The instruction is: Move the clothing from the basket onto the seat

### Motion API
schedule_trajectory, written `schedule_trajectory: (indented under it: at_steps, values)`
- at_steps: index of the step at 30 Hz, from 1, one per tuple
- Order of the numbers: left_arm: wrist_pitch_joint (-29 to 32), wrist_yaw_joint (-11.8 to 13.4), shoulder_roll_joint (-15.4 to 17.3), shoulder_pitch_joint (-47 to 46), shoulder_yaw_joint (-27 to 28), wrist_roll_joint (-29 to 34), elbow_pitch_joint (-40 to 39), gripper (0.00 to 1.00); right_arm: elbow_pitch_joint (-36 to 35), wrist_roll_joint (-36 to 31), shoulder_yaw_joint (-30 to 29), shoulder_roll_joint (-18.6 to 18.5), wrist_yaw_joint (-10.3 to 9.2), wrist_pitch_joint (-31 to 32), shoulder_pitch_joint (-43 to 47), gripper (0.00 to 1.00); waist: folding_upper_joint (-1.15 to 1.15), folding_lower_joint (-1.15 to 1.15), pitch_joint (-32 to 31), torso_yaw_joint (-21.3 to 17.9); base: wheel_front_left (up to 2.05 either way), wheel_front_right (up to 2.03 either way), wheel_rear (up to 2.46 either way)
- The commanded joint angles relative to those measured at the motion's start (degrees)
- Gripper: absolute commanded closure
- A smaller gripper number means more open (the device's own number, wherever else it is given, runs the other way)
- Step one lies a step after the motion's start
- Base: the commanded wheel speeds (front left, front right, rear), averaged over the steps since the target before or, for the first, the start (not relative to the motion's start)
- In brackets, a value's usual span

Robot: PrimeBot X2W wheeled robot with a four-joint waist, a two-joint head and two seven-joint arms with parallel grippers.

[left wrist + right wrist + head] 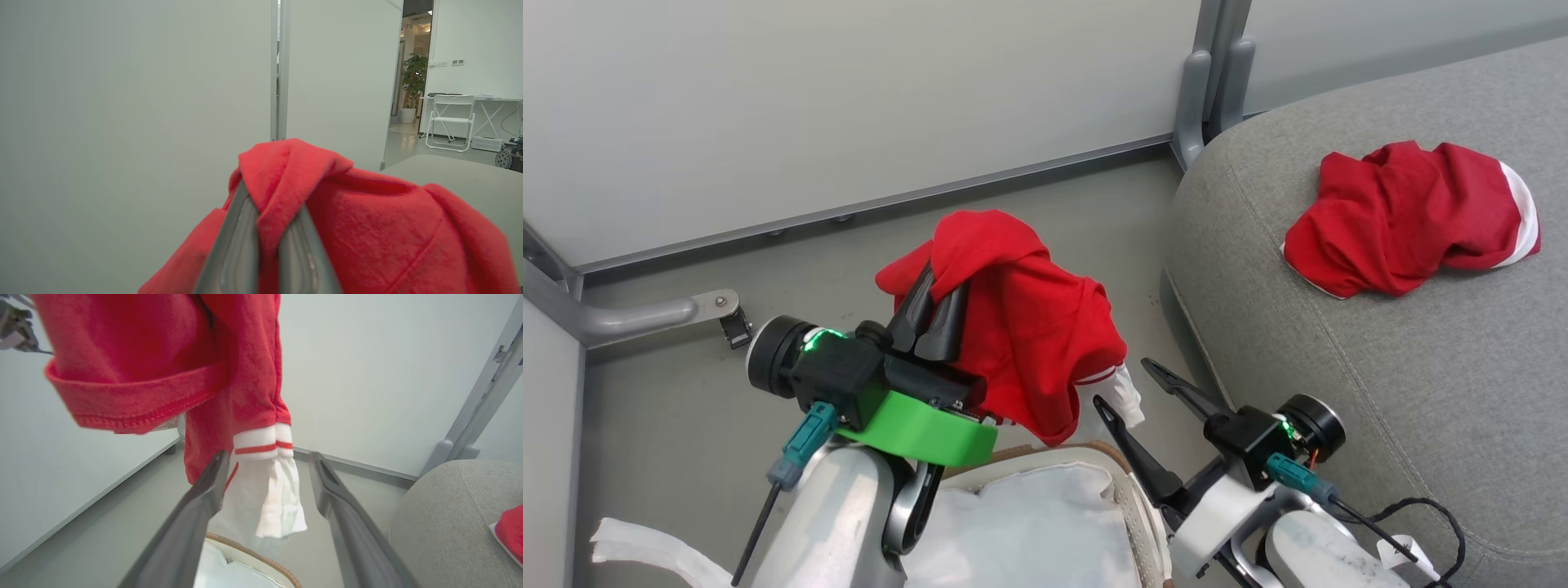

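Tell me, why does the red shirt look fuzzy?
Right wrist view: the hanging garment is close to the lens, its hem smeared. Left wrist view: the fingers blur at the bottom edge. Head view: the other garment on the seat looks sharp.

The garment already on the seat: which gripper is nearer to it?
Right. The right gripper hangs open beside the edge of the seat, short of the garment on it. The left gripper is farther off by the basket, shut on the second garment.
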Motion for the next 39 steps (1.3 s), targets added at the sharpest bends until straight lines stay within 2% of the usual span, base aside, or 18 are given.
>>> schedule_trajectory:
  at_steps: [1, 9, 15, 16, 17, 23, 24, 25, 26, 32, 39]
  values:
    - [-0.2, -0.2, 0.0, 0.9, -0.2, -0.2, 0.0, 1.0, -0.2, 0.3, 0.6, -0.8, -0.08, -0.1, -1.0, 0.0, 0.08, 0.0, -0.1, 0.2, 0.0, 0.0, 0.0]
    - [-0.2, -0.2, 0.0, 1.5, -2.9, -1.5, 0.3, 1.0, 0.7, -1.3, 3.6, -2.3, -0.07, -0.1, -7.7, 0.0, 0.08, 0.0, -0.4, 0.9, 0.0, 0.0, 0.0]
    - [-0.2, -0.2, 0.0, 1.0, -5.8, -2.7, 0.4, 1.0, 3.2, -0.6, 6.3, -0.2, -0.07, -0.1, -11.5, 0.0, 0.08, 0.0, -0.4, 2.1, 0.0, 0.0, 0.0]
    - [-0.2, -0.2, 0.0, 1.0, -6.2, -2.9, 0.6, 1.0, 3.5, 0.3, 6.3, 0.5, -0.08, -0.1, -11.7, 0.57, 0.08, 0.0, -0.3, 2.4, 0.0, 0.0, 0.0]
    - [-0.2, -0.2, 0.0, 1.1, -6.5, -3.0, 0.7, 1.0, 3.5, 0.8, 5.9, 0.9, -0.08, -0.1, -11.7, 0.99, 0.08, 0.0, -0.3, 2.6, 0.0, 0.0, 0.0]
    - [-0.2, 0.3, 0.0, 1.8, -6.5, -2.6, 1.6, 1.0, 3.6, 2.6, 5.0, 2.1, -0.08, -0.1, -9.5, 1.0, 0.08, 0.0, -0.1, 3.1, 0.0, 0.0, 0.0]
    - [-0.2, 0.4, 0.0, 1.9, -6.2, -2.4, 1.8, 0.69, 3.4, 2.6, 4.9, 2.0, -0.08, -0.1, -9.2, 1.0, 0.08, 0.0, -0.1, 2.8, 0.0, 0.0, 0.0]
    - [-0.2, 0.6, 0.0, 1.9, -5.9, -2.3, 1.9, 0.51, 3.4, 2.7, 4.8, 1.9, -0.08, -0.1, -9.0, 1.0, 0.08, 0.0, -0.1, 2.5, 0.0, 0.0, 0.0]
    - [-0.2, 0.8, 0.0, 2.0, -5.6, -2.0, 1.9, 0.0, 3.2, 2.9, 4.4, 1.8, -0.08, -0.1, -8.7, 1.0, 0.08, 0.0, -0.1, 2.1, 0.0, 0.0, 0.0]
    - [-0.1, 1.1, 0.0, 2.8, -4.2, -1.2, 2.8, 0.0, 2.4, 3.5, 1.7, 1.5, -0.07, -0.1, -7.2, 1.0, 0.08, 0.0, 0.5, -2.9, 0.0, 0.0, 0.0]
    - [-0.1, 0.8, 0.1, 2.2, -3.0, -0.1, 4.0, 0.0, 1.4, 4.1, -1.8, 0.9, -0.08, -0.1, -5.3, 1.0, 0.08, 0.0, 2.8, -13.4, 0.0, 0.0, 0.0]
